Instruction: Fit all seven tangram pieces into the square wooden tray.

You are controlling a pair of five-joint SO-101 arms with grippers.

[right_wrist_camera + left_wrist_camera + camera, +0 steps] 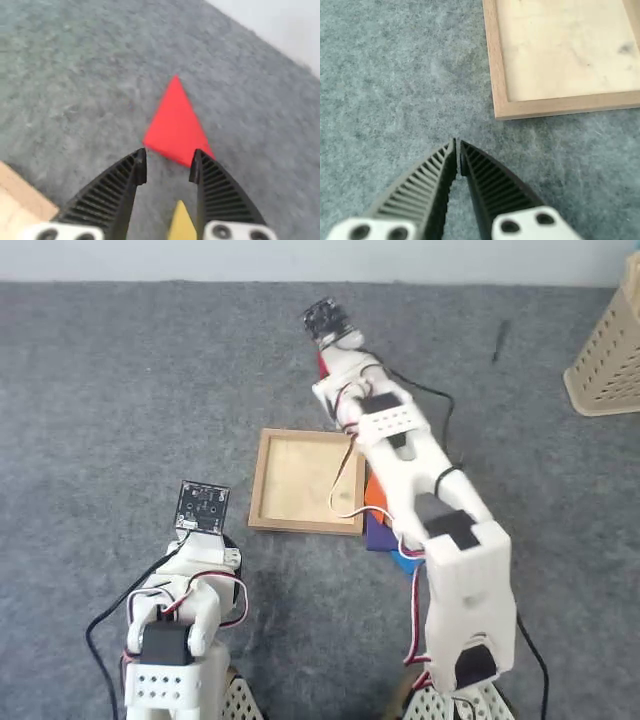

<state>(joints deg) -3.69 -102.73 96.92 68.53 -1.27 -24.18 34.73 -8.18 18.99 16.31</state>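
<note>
While my left pincer (457, 146) hangs pressed shut over the grey bench (385, 75), just beside a corner of the wooden tray (492, 60), my right pincer (168, 161) stands parted over the near edge of the red triangle (175, 122). The triangle lies flat on the bench beyond the tray. A yellow piece (181, 226) shows between my right fingers.

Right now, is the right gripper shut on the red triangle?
No: the right gripper is open, its fingers spread apart, and the red triangle lies flat on the grey carpet in front of them.
</note>
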